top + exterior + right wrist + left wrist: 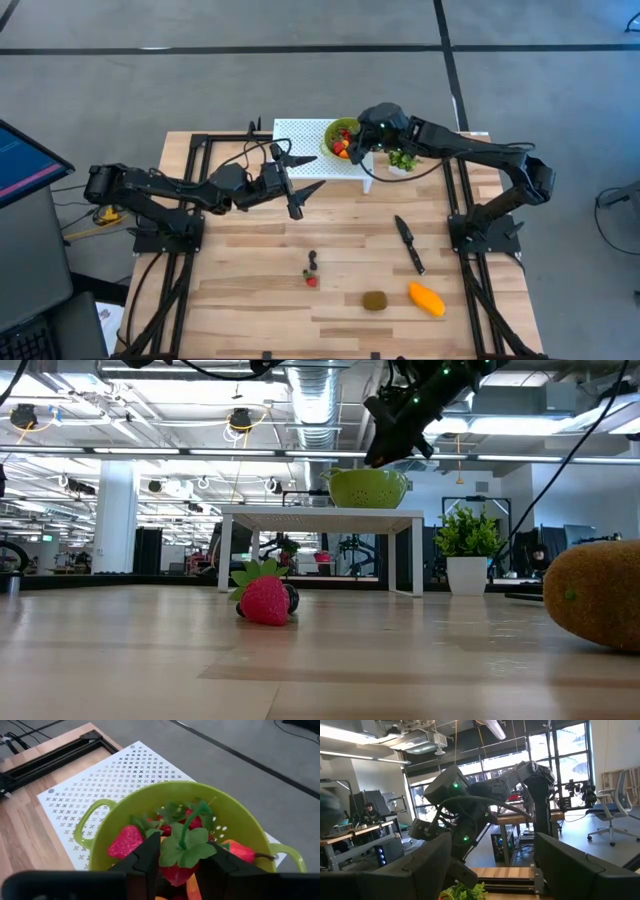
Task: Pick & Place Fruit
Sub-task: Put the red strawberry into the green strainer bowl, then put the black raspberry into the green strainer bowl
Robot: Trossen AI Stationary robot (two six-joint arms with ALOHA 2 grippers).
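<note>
A strawberry is pinched between the fingers of the right gripper directly above the green colander, which stands on a white perforated stand at the far edge of the table. The berry is red with a broad green leafy cap and a curling stem — glossy and moulded in look, so it is judged light and fairly stiff, perhaps a little slick. The body just below the cap is judged the best place to be gripped, since the leaves would bend. More strawberries and orange pieces are seen already inside the colander. Nearer the front of the table than the colander, another strawberry lies against a dark berry; a brown kiwi and an orange-yellow mango rest farther forward, with a black knife between them and the colander. The left gripper, fingers spread and empty, is held beside the stand.
</note>
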